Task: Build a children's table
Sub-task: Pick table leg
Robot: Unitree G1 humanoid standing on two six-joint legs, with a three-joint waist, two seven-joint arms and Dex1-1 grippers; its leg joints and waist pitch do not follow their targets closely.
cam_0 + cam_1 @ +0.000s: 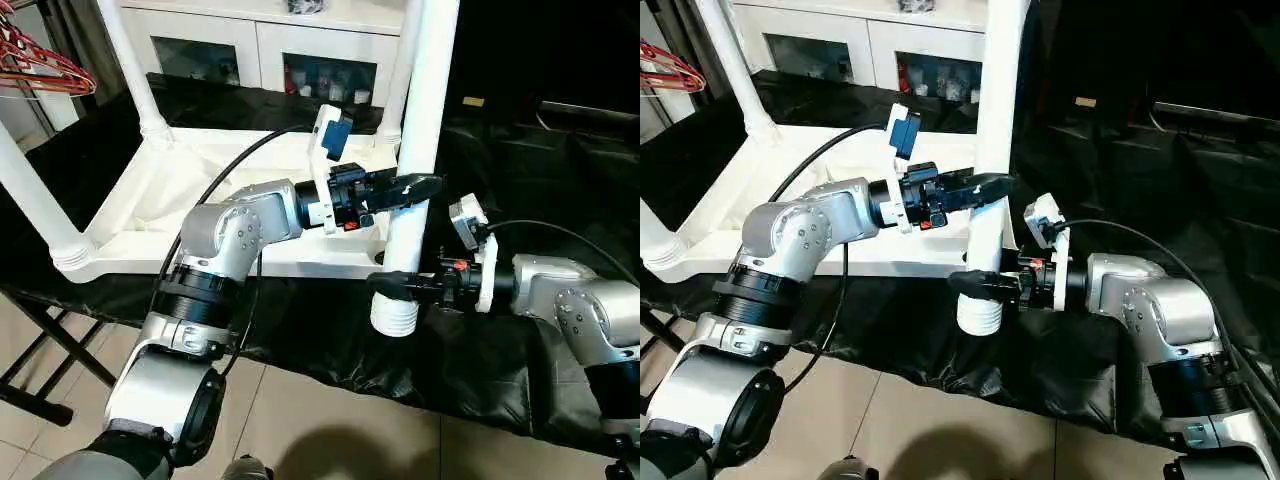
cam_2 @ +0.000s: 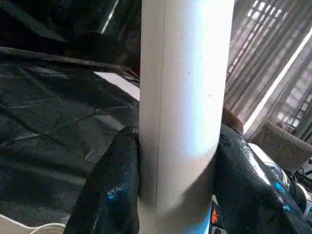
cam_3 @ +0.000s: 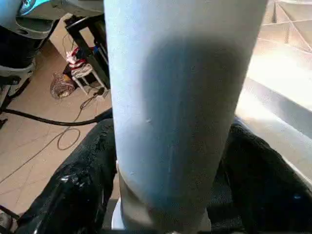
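Note:
The children's table top [image 1: 150,205] lies upside down on black cloth, ribbed side up. Three white legs stand in its corner sockets: near left [image 1: 40,215], far left [image 1: 130,75] and far right [image 1: 398,90]. A fourth leg [image 1: 428,110] is held nearly upright at the near right corner. Its ribbed lower end [image 1: 394,316] hangs in front of the top's edge, outside the socket. My left gripper [image 1: 425,187] is shut on this leg at mid height, its fingers [image 2: 112,190] pressed to both sides. My right gripper [image 1: 392,284] is shut on it just above the ribbed end, fingers [image 3: 83,185] flanking it.
Black cloth [image 1: 530,170] covers the work surface and hangs over its front. A white cabinet with glass doors [image 1: 260,50] stands behind. Red hangers [image 1: 40,60] hang at the far left. A dark folding stand [image 1: 50,350] and tiled floor [image 1: 330,420] lie below.

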